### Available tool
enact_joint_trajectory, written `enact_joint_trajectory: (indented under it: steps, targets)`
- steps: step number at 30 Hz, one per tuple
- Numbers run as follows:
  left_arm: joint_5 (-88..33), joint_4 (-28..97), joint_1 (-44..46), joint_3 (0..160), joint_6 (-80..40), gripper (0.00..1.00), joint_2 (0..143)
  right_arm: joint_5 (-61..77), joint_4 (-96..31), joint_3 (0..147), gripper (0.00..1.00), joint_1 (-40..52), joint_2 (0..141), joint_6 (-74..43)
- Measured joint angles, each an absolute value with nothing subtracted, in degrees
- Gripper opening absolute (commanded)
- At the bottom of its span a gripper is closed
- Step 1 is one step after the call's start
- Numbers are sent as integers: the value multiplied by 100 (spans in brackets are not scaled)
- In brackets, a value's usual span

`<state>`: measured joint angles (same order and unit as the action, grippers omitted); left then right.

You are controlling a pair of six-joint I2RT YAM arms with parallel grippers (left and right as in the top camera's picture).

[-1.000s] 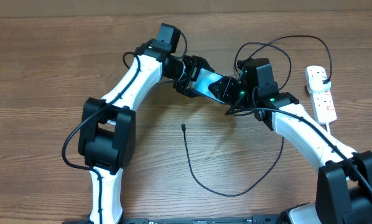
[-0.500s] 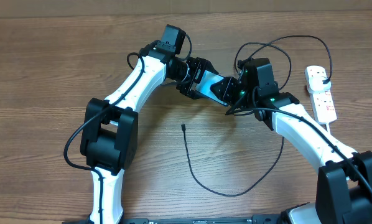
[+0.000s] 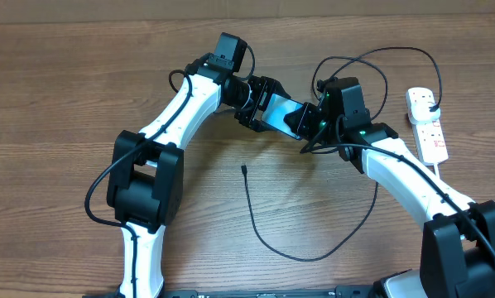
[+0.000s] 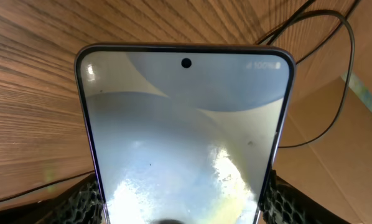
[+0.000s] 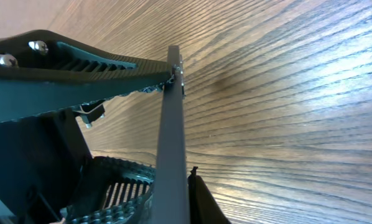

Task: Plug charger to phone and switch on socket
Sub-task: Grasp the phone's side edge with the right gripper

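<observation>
Change: compared with a second ago, the left arm's wrist sits slightly closer to the right arm, and less of the phone (image 3: 279, 113) shows between the two grippers. Nothing visible differs from half a second ago.
Cable (image 3: 246, 184): its small tip lies loose on the table (image 3: 49, 99), apart from the phone. From there it curves in a wide loop toward the arm bases, then runs up under the right arm.
Left gripper (image 3: 264, 106): pressed onto the phone, one meshed pad (image 4: 86, 200) against each long edge in the left wrist view.
Phone: held above the wood between the two grippers, with its lit pale screen facing the left wrist camera and its camera hole at the far end.
Right gripper (image 3: 311, 122): at the phone's other end. One ridged finger (image 5: 80, 53) touches the phone, which appears edge-on in the right wrist view. Whether this gripper is clamped or spread cannot be told.
Power strip (image 3: 427, 124): lies at the table's right side, well apart from the phone, with a black plug in its far end.
Far cable loops: arch beyond the right gripper toward that plug.
</observation>
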<state>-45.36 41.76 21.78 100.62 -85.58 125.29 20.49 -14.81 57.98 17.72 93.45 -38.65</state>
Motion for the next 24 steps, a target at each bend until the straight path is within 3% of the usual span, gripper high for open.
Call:
enact_joint_trajectory:
  steps: [12, 19, 22, 24]
  targets:
    - [-4584, 4252, 2213, 10066, -8543, 38, 12538, 1780, -1363, 5819, 4, 1653, 9351, -3983]
    - [-4613, 4189, 2215, 10068, -8547, 67, 12538, 2014, -1424, 5819, 4, 1621, 9362, -3981]
    - [-4536, 4121, 2217, 10071, -8329, 91, 12538, 2143, -1424, 5819, 4, 1540, 9367, -4012]
    - [-4488, 3953, 2215, 10075, -7839, 95, 12538, 2215, -1422, 5819, 4, 1433, 9367, -4060]
